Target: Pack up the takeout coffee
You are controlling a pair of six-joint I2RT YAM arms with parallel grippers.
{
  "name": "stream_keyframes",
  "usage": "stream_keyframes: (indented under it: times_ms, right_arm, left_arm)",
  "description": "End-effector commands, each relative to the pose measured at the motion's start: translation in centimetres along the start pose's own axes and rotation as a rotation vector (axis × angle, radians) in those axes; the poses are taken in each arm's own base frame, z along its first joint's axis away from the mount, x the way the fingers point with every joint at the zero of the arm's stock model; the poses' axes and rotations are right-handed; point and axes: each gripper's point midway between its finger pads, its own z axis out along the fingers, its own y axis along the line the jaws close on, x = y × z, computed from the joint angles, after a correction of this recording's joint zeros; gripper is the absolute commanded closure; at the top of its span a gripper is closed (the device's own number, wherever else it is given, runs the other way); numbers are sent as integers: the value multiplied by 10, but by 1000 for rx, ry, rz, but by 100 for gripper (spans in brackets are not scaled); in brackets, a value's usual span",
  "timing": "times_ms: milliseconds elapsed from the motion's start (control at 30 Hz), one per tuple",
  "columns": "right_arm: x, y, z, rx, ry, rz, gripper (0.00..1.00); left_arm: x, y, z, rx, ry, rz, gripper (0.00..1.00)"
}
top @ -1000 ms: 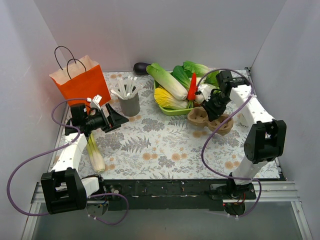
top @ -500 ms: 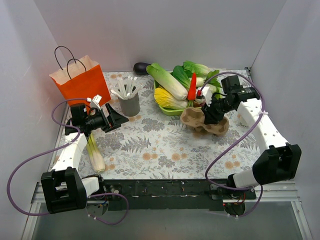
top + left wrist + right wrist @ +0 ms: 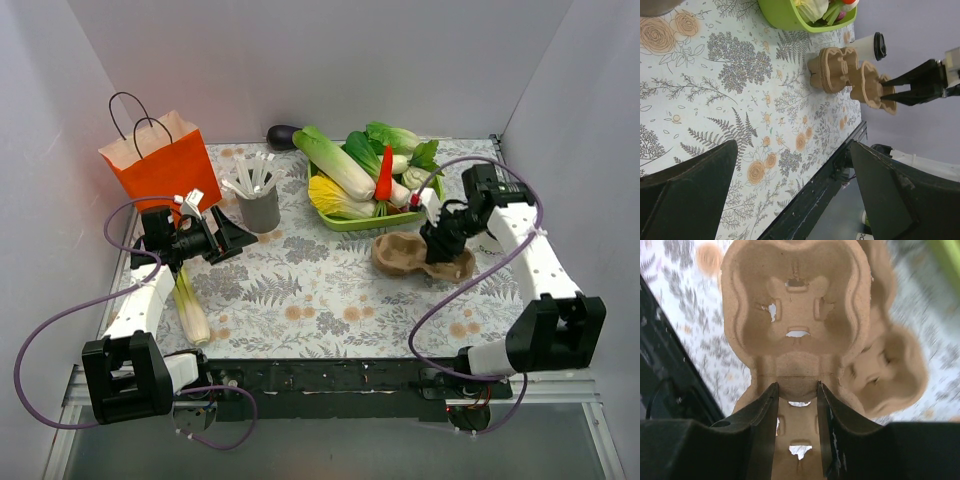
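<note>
The takeout coffee [image 3: 871, 46], a cream cup with a black lid, stands beyond the pulp trays near the green tray; the top view shows only part of it. My right gripper [image 3: 441, 243] [image 3: 797, 387] is shut on the middle ridge of a brown pulp tray [image 3: 420, 256] [image 3: 795, 315]. A second pulp tray [image 3: 887, 365] [image 3: 832, 70] lies partly under it. My left gripper [image 3: 236, 240] [image 3: 792, 150] hangs open over the left of the table, holding nothing.
A green tray [image 3: 352, 222] of vegetables sits at the back right. A grey cup of white sticks [image 3: 260, 205] and an orange paper bag [image 3: 160, 165] stand at the back left. A leek [image 3: 190, 310] lies under the left arm.
My right wrist has swung to the right and a little nearer, taking the held pulp tray away from the green tray. The left arm has not moved.
</note>
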Motion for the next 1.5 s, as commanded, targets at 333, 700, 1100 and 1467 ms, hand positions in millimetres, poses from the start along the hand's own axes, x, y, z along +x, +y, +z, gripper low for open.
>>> stream_keyframes:
  times_ms: [333,700,1100,1467]
  right_arm:
    - [167,65,-6,92,301,-203,99]
    - [183,60,-5,79,357,-156,41]
    - [138,63,-17,50,204,-142,7]
    - [40,58,-16,-108,-122,72,2]
  left_arm:
    - [-12,-11,0,44,0,68,2]
    - [-30,-43,-21,29,12,305,2]
    - [-185,-102,-101,-441,-260,866,2]
    - [-268,-27,-100,-634,-105,967,2]
